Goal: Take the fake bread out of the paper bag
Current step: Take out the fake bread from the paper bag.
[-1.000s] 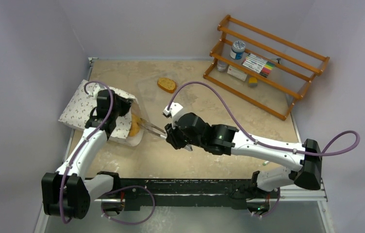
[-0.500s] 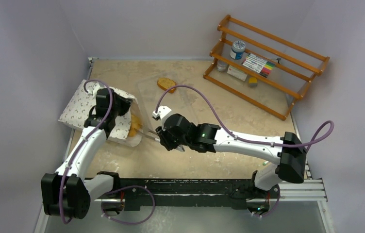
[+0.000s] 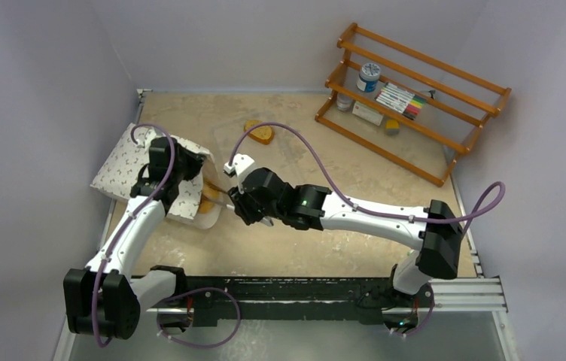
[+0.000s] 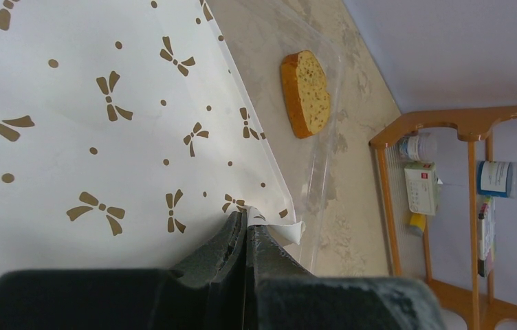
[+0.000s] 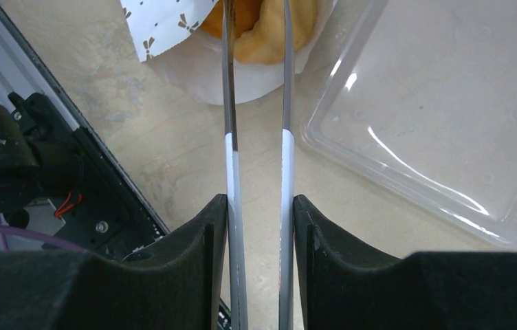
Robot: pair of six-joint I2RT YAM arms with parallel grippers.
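- Bread: straight ahead of right claw, lying in mouth of paper bag
- Right claw grips metal tongs; their long axis points at it, one arm on each side
- Left claw: closed, pinching bag edge
- Surface: beige table; clear tray just right of tongs; withdrawal room judged ample

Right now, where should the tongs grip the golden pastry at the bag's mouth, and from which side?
Grip the pastry across its rounded near end, all that shows at the mouth of the paper bag. Come from the mouth side, one tongs arm on each flank; the flap covers the rest.
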